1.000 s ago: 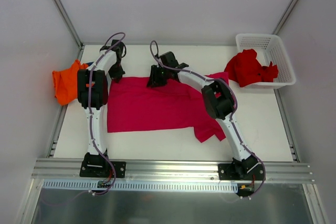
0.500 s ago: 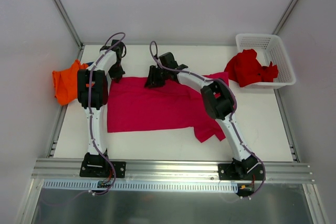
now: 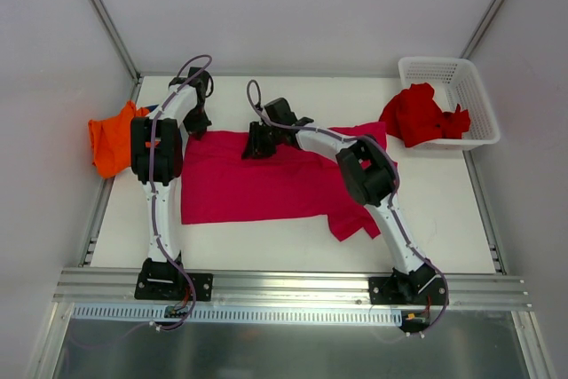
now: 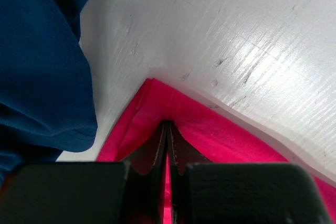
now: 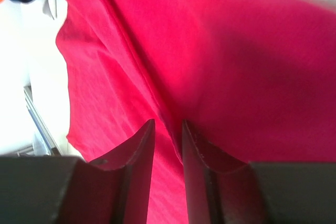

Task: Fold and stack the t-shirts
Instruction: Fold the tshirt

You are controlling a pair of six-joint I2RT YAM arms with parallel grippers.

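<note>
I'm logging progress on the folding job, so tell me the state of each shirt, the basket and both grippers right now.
pink shirt: spread flat on the table, not folded.
orange shirt: crumpled at the table's left edge.
blue shirt: bunched up beside the pink shirt's corner.
red shirt: crumpled, spilling over the basket's rim.
basket: upright.
left gripper: shut on the pink shirt's corner.
right gripper: part open around a fold of the pink shirt.

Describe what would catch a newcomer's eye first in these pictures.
A pink t-shirt lies spread mid-table, the left gripper pinching its far left corner, the right gripper at its far edge. A red shirt spills from the white basket far right; an orange shirt sits at the left edge.
</note>
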